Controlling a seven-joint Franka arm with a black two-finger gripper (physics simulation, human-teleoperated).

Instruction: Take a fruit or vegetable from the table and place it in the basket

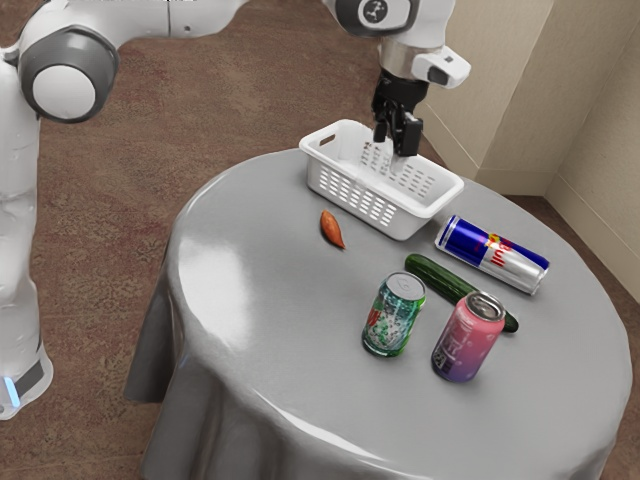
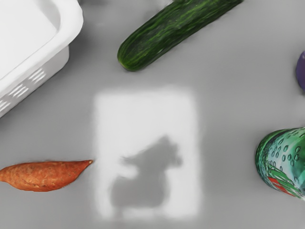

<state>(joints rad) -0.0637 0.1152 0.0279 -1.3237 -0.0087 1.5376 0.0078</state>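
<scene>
My black pincer point(image 1: 398, 145) hangs above the grey cloth-covered round table point(image 1: 270, 300), seen against the white perforated plastic basket point(image 1: 410, 226) in the exterior view; whether it is spread or pressed together, I cannot tell. Both vegetables I could take lie on the table, outside the basket: the orange, tapered sweet potato point(image 1: 331, 229) near its long side, and the long dark-green cucumber point(image 1: 440, 275) farther off.

The exterior view gives me the whole basket, and the blue-and-silver can point(image 1: 490, 255) on its side between basket and cucumber. There the upright pink-and-purple can point(image 1: 468, 340) covers part of the cucumber, while the upright green patterned can point(image 1: 393, 318) stands just beside the pink one.

My wrist view brings the basket's corner, the cucumber's rounded end, the green can and a sliver of purple. It adds a pale patch of light point(image 2: 143, 109) holding a grey shadow point(image 2: 143, 186), the sweet potato's pointed tip just beside the patch.
</scene>
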